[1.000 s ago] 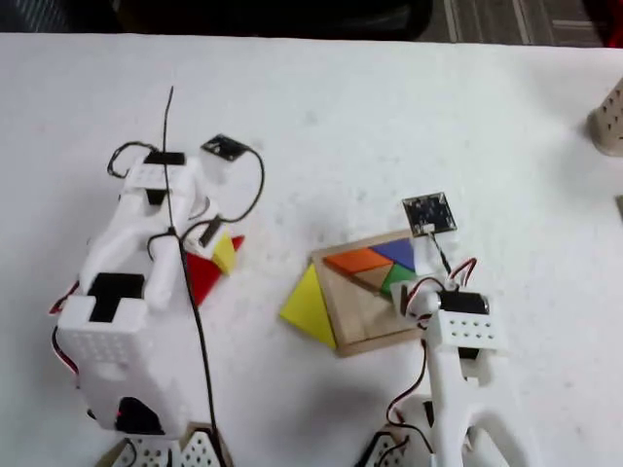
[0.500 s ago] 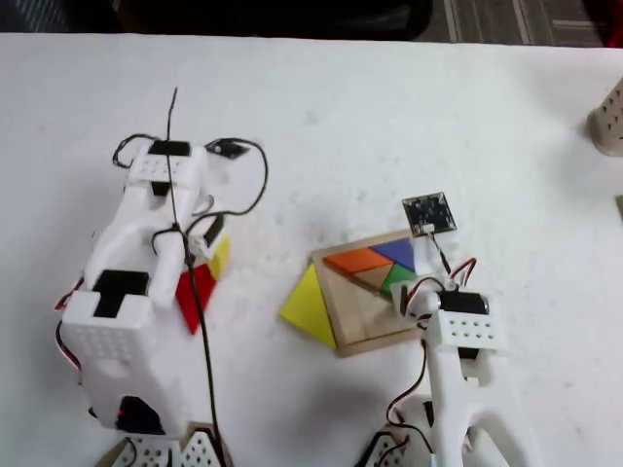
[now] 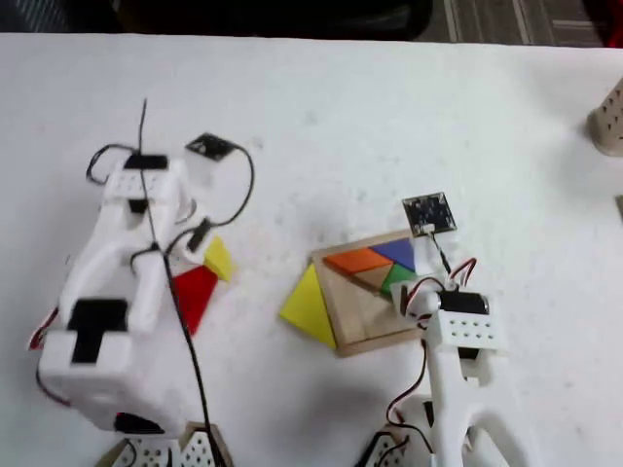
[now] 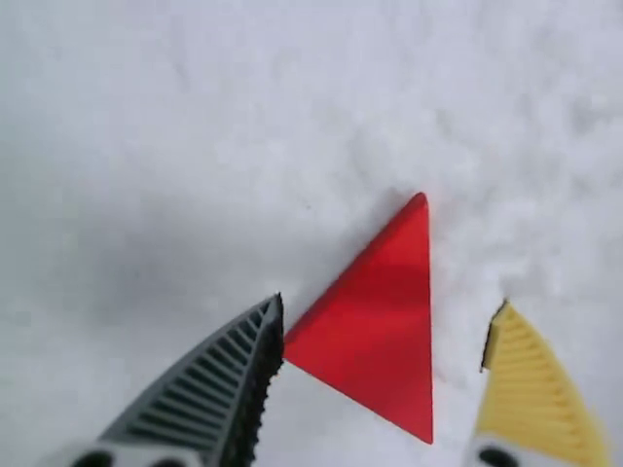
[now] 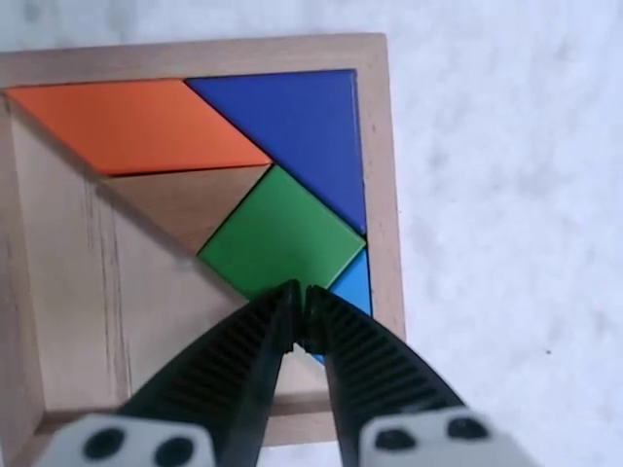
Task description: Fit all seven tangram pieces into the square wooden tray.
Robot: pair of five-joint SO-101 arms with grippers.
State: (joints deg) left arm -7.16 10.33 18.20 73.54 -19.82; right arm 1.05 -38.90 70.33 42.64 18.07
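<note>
A red triangle point(image 4: 375, 326) lies flat on the white table point(image 3: 321, 126), between the two fingers of my open left gripper point(image 4: 387, 306). One finger is black and the other yellow point(image 3: 220, 259). The square wooden tray point(image 3: 362, 326) holds an orange parallelogram point(image 5: 136, 125), a blue triangle point(image 5: 292, 117), a green square point(image 5: 282, 238), a small blue triangle point(image 5: 352, 282) and a wood-coloured triangle point(image 5: 185, 202). A large yellow triangle point(image 3: 309, 304) rests against the tray's left edge. My right gripper point(image 5: 300, 294) is shut, low over the green square's near corner.
A pale perforated cup point(image 3: 608, 122) stands at the table's right edge. The tray's near left half point(image 5: 88, 321) is bare wood. Open table lies behind the tray and between the two arms.
The left arm has swung left and drawn back, and the red triangle lies a little nearer the front, more exposed. The right arm and the tray have not moved.
</note>
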